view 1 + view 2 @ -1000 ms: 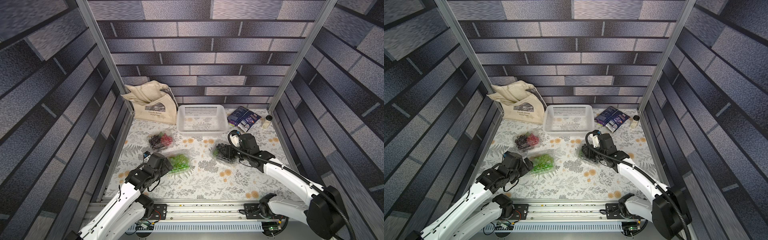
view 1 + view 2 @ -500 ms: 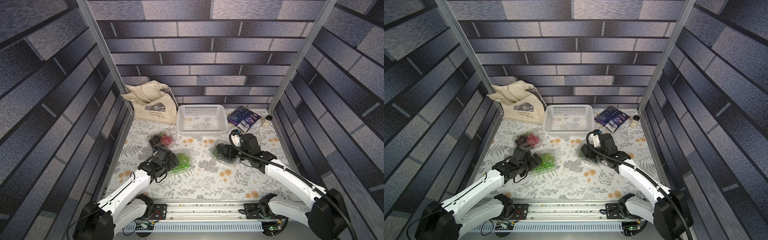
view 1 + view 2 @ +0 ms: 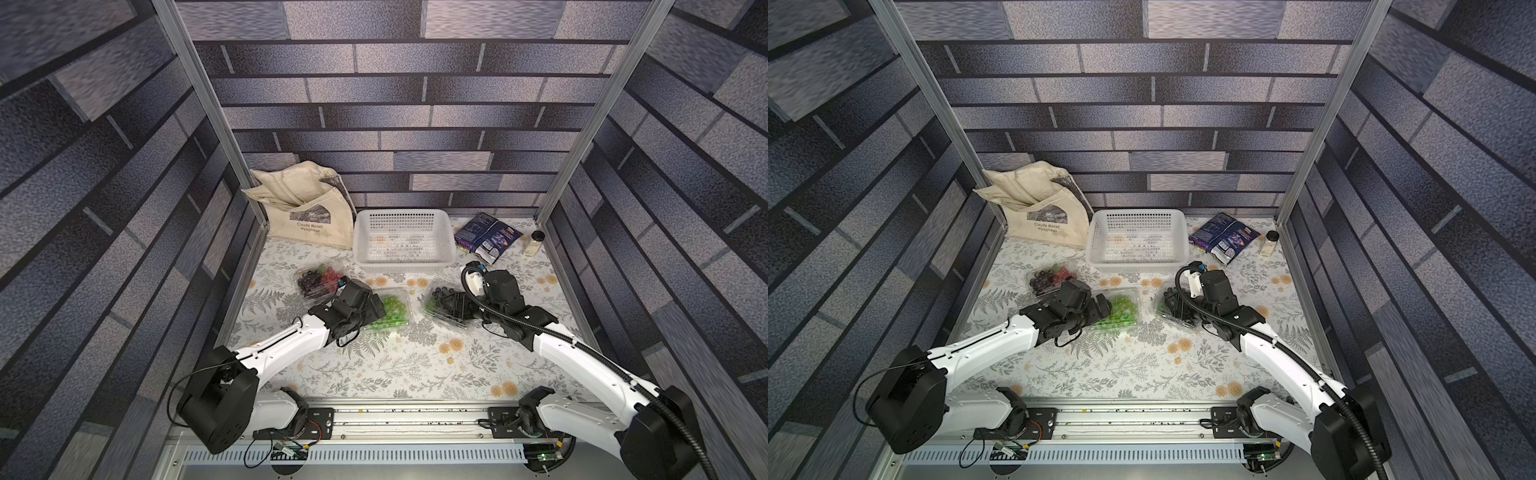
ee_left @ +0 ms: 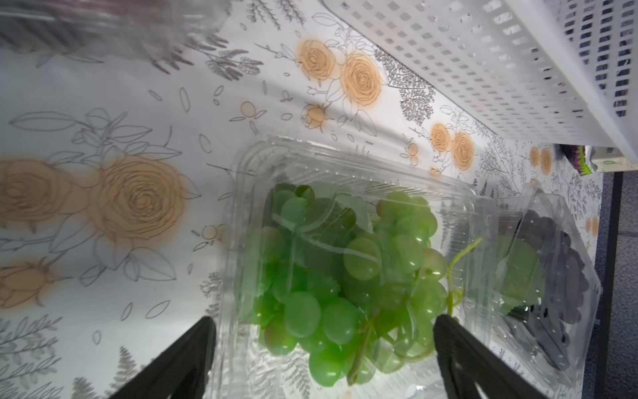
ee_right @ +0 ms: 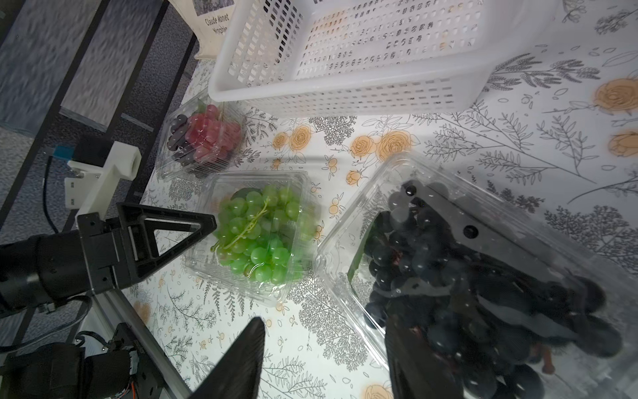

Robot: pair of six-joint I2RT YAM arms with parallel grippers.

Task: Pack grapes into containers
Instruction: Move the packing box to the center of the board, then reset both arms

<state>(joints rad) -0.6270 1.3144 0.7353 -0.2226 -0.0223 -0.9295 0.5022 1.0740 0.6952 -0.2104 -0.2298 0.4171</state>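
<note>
Three clear containers lie on the flowered cloth. The back left one (image 3: 318, 280) holds dark and red grapes. The middle one (image 3: 390, 309) holds green grapes (image 4: 345, 262). The right one (image 3: 444, 305) holds dark grapes (image 5: 431, 269). My left gripper (image 3: 374, 305) is open, and its fingers (image 4: 193, 355) stand either side of the green container's near end. My right gripper (image 5: 324, 324) is open at the dark-grape container's corner: one finger is over the cloth, the other shows through the clear plastic beside the grapes.
A white perforated basket (image 3: 403, 241) stands just behind the containers. A cream tote bag (image 3: 307, 212) leans in the back left corner. A dark snack packet (image 3: 486, 235) and a small jar (image 3: 534, 243) lie at the back right. Frame posts and walls close in both sides.
My left arm has reached forward from the front left, bringing its open fingers around the green-grape container. The right gripper has stayed at the dark-grape container and its jaws have widened a little.
</note>
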